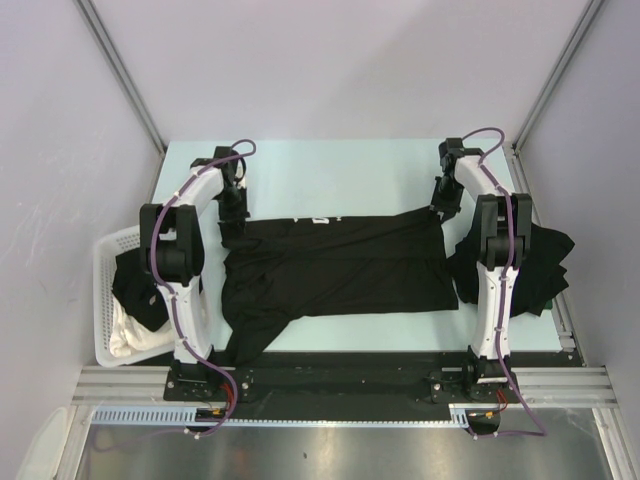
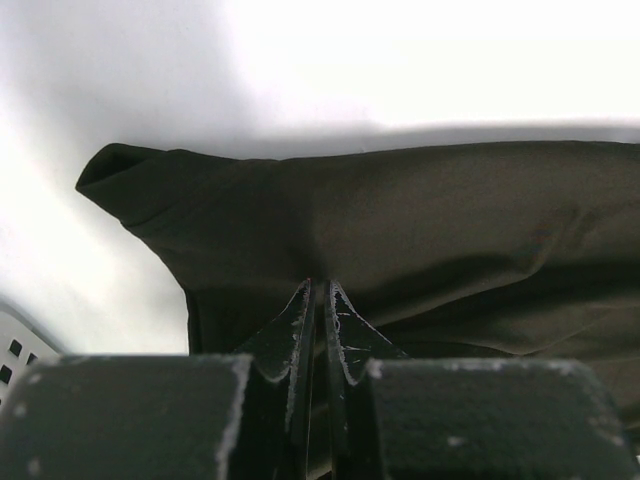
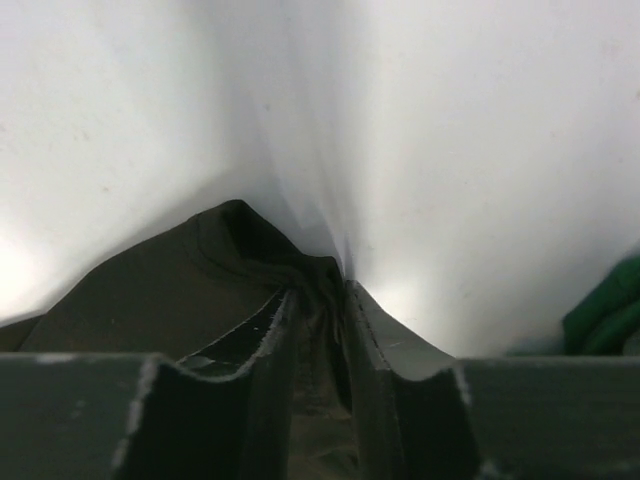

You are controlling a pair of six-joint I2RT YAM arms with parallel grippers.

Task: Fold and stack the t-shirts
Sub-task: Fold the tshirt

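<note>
One black t-shirt (image 1: pixel 340 265) lies spread across the middle of the table, with a strip of white lettering showing at its far edge. My left gripper (image 1: pixel 232 212) is at its far left corner, and in the left wrist view the gripper (image 2: pixel 320 285) is shut on the t-shirt (image 2: pixel 420 220). My right gripper (image 1: pixel 440 208) is at the far right corner. In the right wrist view bunched black fabric (image 3: pixel 150 290) runs between the fingers of that gripper (image 3: pixel 320 290), which is closing on it.
A heap of other black t-shirts (image 1: pixel 545 260) lies at the table's right edge, beside the right arm. A white lattice basket (image 1: pixel 103 290) off the left edge holds a black garment (image 1: pixel 135 285) and a white cloth (image 1: pixel 125 335). Something green (image 3: pixel 605 320) shows at right.
</note>
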